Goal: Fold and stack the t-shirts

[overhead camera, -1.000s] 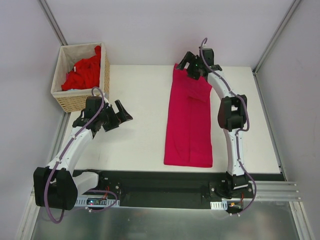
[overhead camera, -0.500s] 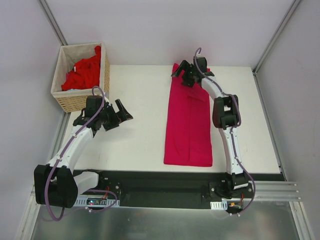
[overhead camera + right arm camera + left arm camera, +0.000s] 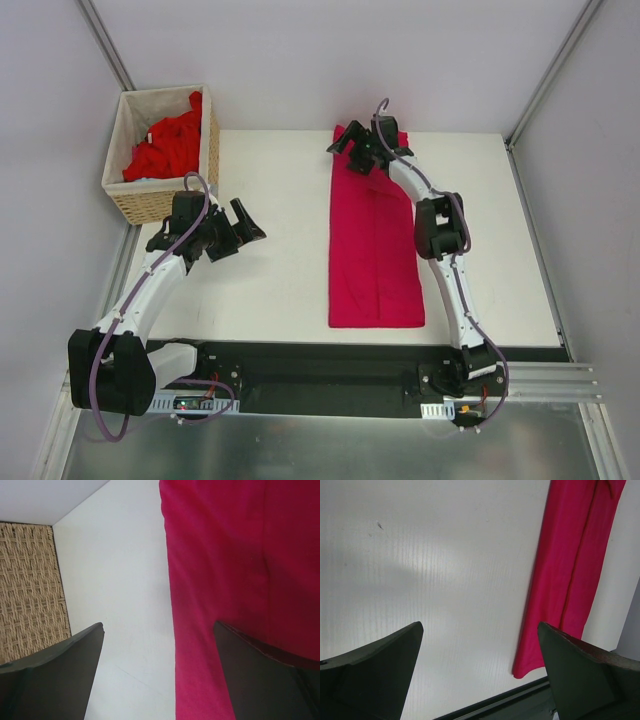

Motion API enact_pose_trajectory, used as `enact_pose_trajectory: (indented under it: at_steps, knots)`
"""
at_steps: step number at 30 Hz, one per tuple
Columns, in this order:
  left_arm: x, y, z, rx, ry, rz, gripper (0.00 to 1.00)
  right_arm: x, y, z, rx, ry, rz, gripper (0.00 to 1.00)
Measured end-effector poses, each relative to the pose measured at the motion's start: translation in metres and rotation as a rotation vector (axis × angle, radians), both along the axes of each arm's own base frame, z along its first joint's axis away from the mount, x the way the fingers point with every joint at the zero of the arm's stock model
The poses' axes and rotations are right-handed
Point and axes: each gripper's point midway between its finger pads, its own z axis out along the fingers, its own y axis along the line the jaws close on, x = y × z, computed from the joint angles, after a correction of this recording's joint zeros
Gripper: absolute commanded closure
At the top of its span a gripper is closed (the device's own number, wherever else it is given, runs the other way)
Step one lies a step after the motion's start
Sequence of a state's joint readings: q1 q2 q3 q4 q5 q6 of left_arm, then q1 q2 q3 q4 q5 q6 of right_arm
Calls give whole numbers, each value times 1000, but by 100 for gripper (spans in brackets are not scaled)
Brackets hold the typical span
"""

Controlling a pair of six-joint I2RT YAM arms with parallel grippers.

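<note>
Right gripper (image 3: 352, 150): released, t-shirt (image 3: 375, 250) edge directly beneath.
Left gripper (image 3: 245, 222): released, idle.
Risk: closing off-edge may pinch one layer, undoing the fold.

A white worktop (image 3: 280, 280) stands between pale grey walls (image 3: 330, 60), with slanting metal posts (image 3: 107, 45) at the far corners. A black strip (image 3: 330, 375) and a brushed metal sheet (image 3: 330, 445) line the near edge. Soft, even light.

Basket (image 3: 150, 205) far left — t-shirt (image 3: 375, 250) on table (image 3: 280, 200), right of centre
</note>
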State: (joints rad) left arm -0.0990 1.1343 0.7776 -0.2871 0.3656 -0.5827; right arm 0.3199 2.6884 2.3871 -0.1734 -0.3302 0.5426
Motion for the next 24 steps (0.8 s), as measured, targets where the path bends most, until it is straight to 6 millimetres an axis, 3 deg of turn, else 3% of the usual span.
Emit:
enact_pose_trajectory:
  at_steps: [17, 20, 22, 24]
  knots:
    - [1, 0, -5, 1, 18, -2, 1, 23, 13, 4, 95, -44, -73, 4]
    - [2, -5, 3, -22, -4, -22, 1, 6, 10, 9, 55, -36, -49, 4]
    - [3, -11, 15, -52, -37, -51, 1, -15, 6, 20, 16, -27, -17, 4]
    - [5, -18, 28, -82, -78, -82, 1, -49, 0, 41, -26, -11, 24, 4]
